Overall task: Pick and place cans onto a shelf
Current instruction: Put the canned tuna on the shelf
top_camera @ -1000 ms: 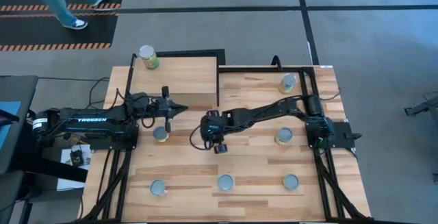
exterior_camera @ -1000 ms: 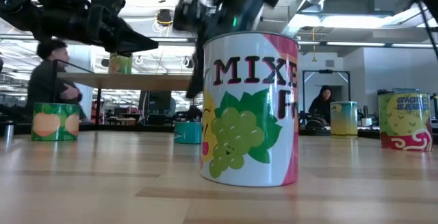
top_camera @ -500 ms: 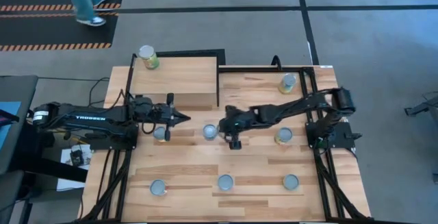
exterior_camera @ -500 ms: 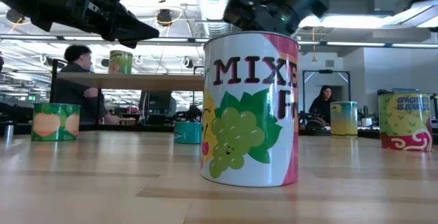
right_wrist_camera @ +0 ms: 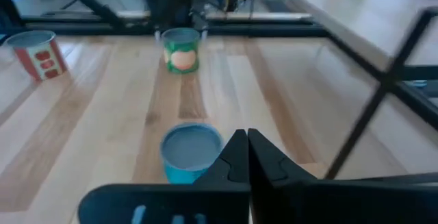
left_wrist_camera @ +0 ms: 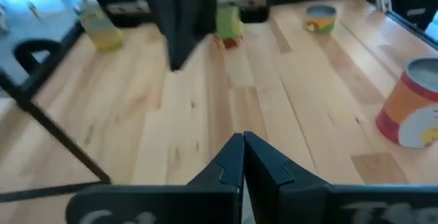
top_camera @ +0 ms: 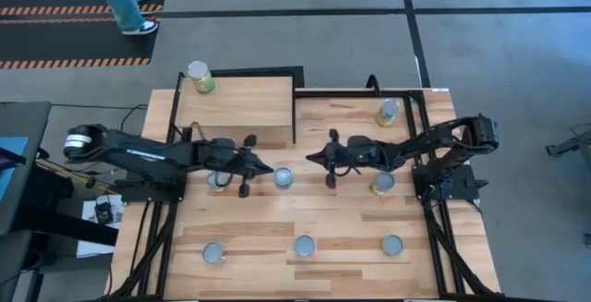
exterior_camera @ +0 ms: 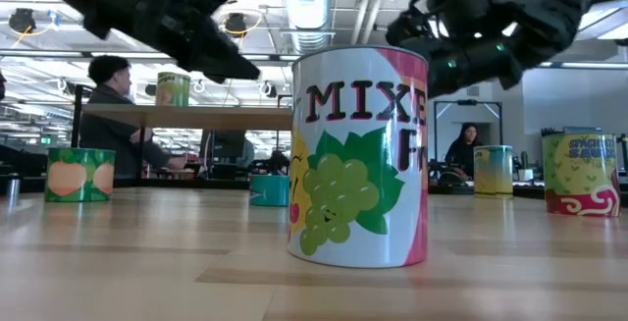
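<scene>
Left tool (top_camera: 269,169) hangs over the table (top_camera: 351,228) just beside a blue-topped can (top_camera: 283,177), fingers pressed together, holding nothing. Right tool (top_camera: 315,157) on that can's other side, near it, fingers likewise closed and empty. One green-labelled can (top_camera: 198,76) stands on the shelf (top_camera: 245,108) at its far corner. Other cans on the table, three in a near row.

White can (exterior_camera: 359,157) with green grapes, pink edge
</scene>
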Robot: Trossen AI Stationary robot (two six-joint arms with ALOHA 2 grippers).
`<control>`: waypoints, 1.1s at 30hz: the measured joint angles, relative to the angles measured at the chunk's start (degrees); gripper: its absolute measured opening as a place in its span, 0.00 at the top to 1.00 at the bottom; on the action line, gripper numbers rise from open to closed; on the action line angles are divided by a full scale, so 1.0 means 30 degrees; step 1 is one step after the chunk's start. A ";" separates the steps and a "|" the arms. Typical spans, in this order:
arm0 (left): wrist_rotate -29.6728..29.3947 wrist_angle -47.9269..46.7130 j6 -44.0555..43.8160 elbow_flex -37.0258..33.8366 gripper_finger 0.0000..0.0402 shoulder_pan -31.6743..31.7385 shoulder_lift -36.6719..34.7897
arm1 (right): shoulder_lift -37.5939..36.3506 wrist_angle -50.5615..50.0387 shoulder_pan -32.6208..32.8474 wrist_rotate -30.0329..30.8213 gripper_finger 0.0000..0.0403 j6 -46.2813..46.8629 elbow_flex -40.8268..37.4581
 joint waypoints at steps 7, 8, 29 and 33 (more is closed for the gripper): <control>-0.0840 -0.1759 -0.0772 0.2308 0.99 -0.0365 0.3690 | 0.0002 0.2246 -0.0092 0.0045 0.98 -0.0049 -0.1545; -0.0840 -0.2218 -0.0695 0.2610 0.97 -0.0466 0.4195 | 0.0002 0.2333 -0.0132 0.0045 0.98 -0.0046 -0.1551; -0.4042 -0.5381 0.0811 0.5503 0.74 -0.2101 0.9422 | 0.0002 0.2486 -0.0241 0.0018 0.97 -0.0363 -0.1510; -0.4554 -0.4964 0.0888 0.5564 0.80 -0.2115 1.0018 | 0.0002 0.2542 -0.0241 0.0037 0.97 -0.0363 -0.1510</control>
